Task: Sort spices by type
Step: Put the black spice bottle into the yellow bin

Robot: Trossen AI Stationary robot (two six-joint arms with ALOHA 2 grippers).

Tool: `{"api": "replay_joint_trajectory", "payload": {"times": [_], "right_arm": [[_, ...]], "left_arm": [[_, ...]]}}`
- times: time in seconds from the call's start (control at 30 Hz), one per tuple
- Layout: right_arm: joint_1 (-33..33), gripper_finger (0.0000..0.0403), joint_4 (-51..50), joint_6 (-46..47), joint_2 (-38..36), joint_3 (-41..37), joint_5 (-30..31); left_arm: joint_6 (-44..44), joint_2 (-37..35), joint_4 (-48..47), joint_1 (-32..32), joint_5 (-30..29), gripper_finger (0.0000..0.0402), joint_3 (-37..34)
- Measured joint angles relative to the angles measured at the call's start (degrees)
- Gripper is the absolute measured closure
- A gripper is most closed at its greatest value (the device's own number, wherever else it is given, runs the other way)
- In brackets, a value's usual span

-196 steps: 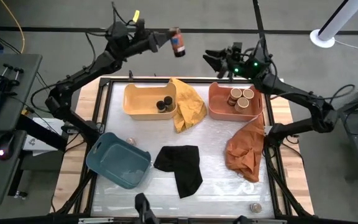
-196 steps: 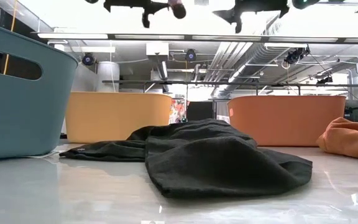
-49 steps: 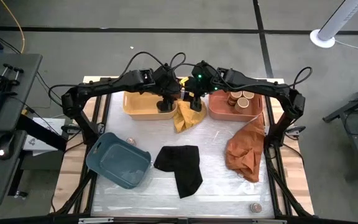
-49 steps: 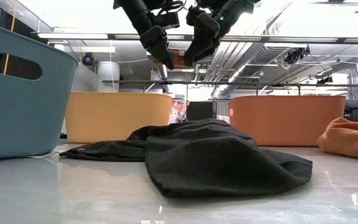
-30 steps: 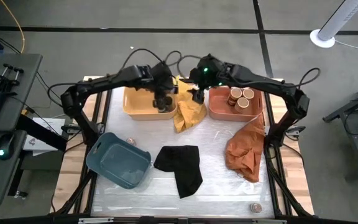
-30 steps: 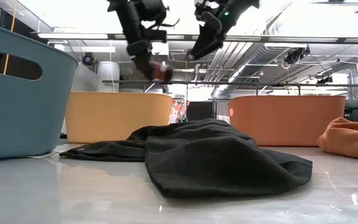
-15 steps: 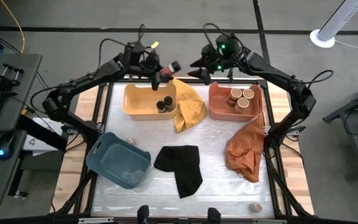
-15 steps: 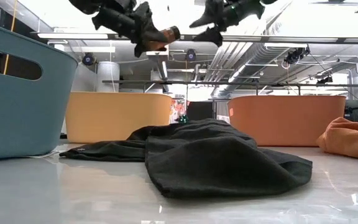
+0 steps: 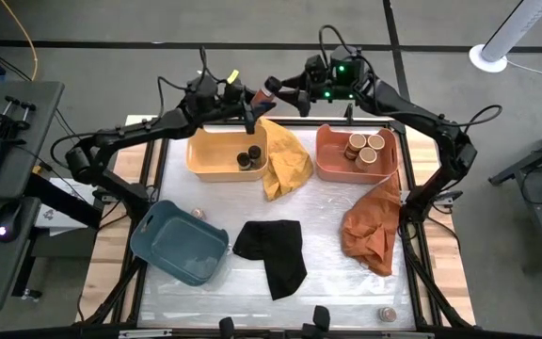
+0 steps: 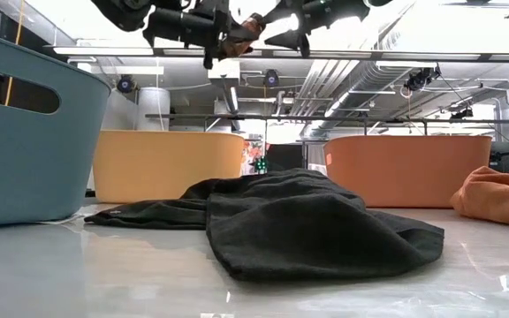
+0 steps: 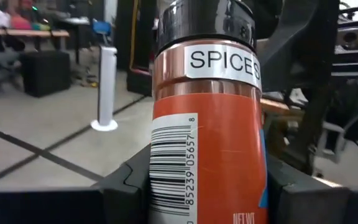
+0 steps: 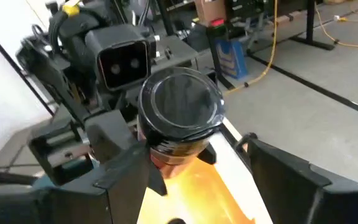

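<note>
A black cloth [image 9: 273, 252] lies near the desk's front edge. Toward the far edge, the yellow tray [image 9: 216, 153] holds two black-lidded jars [image 9: 247, 158]; the coral tray [image 9: 339, 156] holds tan-lidded jars [image 9: 365, 149]. Above that edge, the left gripper [image 9: 255, 105] grips a black-lidded spice jar [image 11: 207, 137]; the right gripper [image 9: 285, 97], jaws apart, faces its lid.

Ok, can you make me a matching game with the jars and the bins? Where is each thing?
Things:
1. jar with black lid and orange label
2. tan-lidded jars
3. black-lidded jars
4. blue tray

Places:
a. inside the coral tray
b. near the table's front left
c. held up in the air by the left gripper
d. inside the yellow tray

Pairs: 1-c, 2-a, 3-d, 4-b
</note>
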Motion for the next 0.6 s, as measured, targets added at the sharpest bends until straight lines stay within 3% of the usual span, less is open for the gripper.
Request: {"api": "replay_joint_trajectory", "payload": {"times": [0.6], "right_arm": [[3.9,0.0141,14.8,10.1,2.3,-0.1,-2.3]], "left_arm": [[3.7,0.3,7.2,-6.1,-10.2,0.0253,0.0]]}}
